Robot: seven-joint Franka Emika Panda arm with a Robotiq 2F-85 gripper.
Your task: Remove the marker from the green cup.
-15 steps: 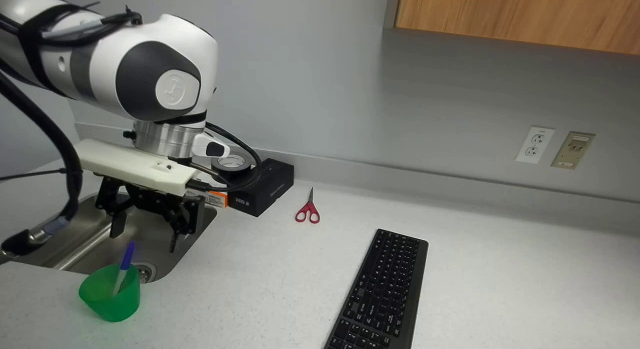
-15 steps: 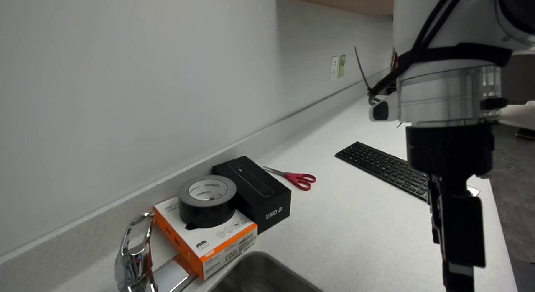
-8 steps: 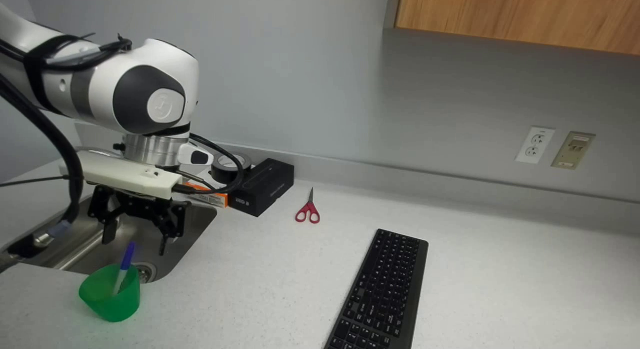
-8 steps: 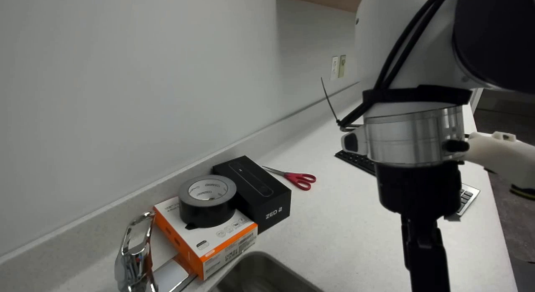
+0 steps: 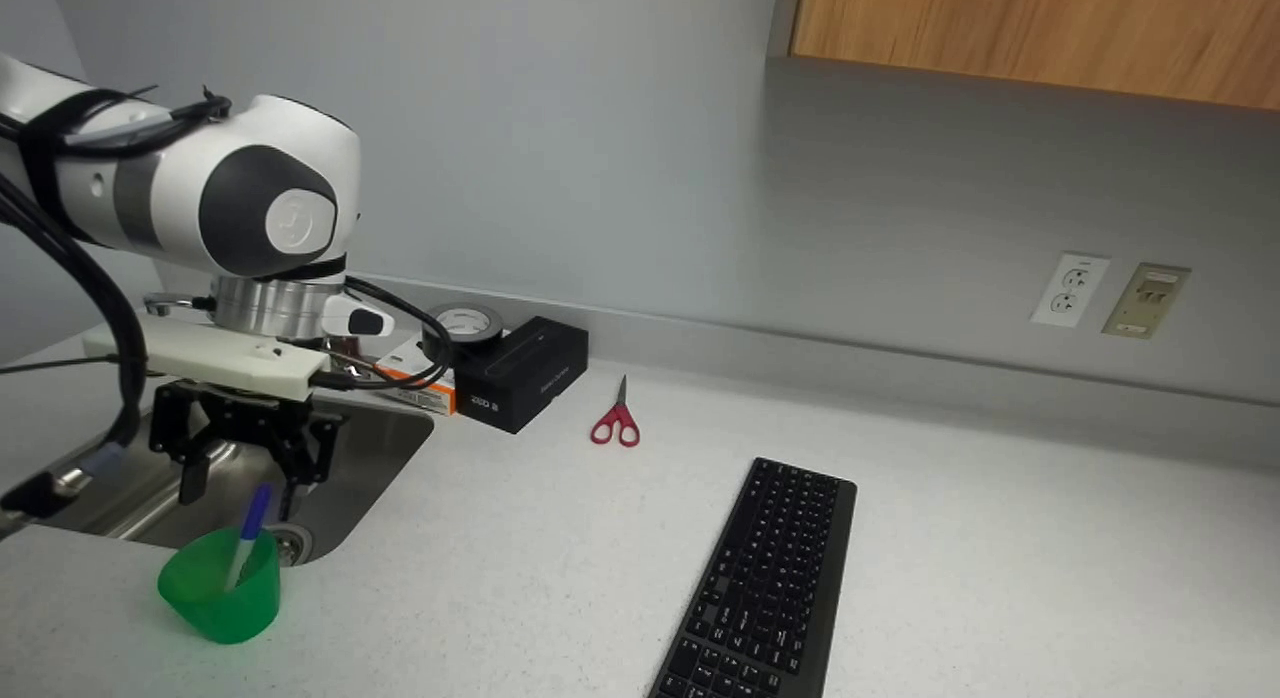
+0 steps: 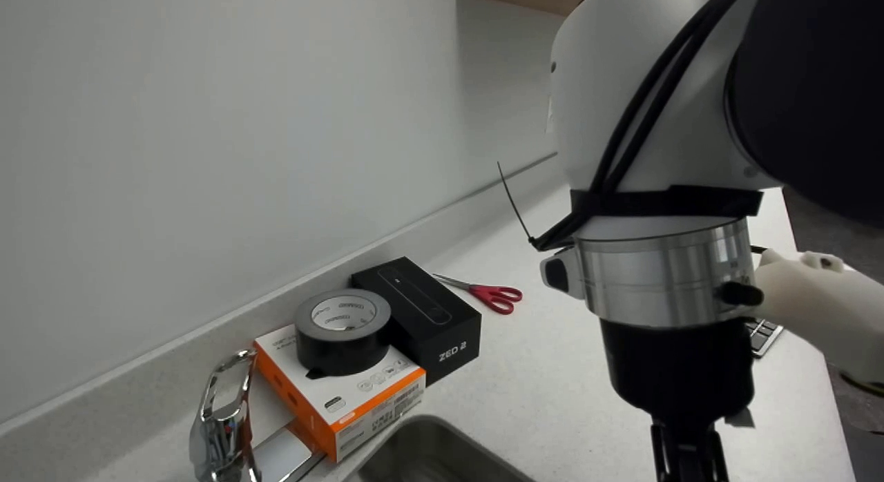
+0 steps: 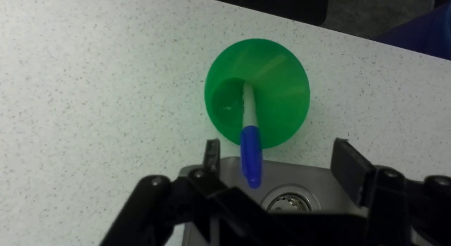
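The green cup (image 5: 215,593) stands on the counter beside the sink; the wrist view shows the cup (image 7: 282,98) from above. The marker (image 5: 254,518) leans in it, with its whitish part inside and its blue end above the rim. In the wrist view the marker (image 7: 251,154) lies between the two fingers in the picture, nearer the left finger, touching neither. My gripper (image 5: 238,500) is open and empty, over the sink side of the cup; its wide gap shows in the wrist view (image 7: 276,149). In an exterior view my gripper (image 6: 689,458) is cut off at the bottom edge, and cup and marker are out of view.
The sink (image 5: 375,458) with its drain lies behind the cup. A black box (image 6: 421,316), a tape roll (image 6: 343,333) on an orange-white box (image 6: 376,406) and a faucet (image 6: 224,427) stand near the wall. Red scissors (image 5: 617,418) and a black keyboard (image 5: 765,578) lie on the counter.
In an exterior view my arm and gripper have moved left and down, closer to the marker. The gripper has closed a little but is still mostly open. Cup and marker have not moved.
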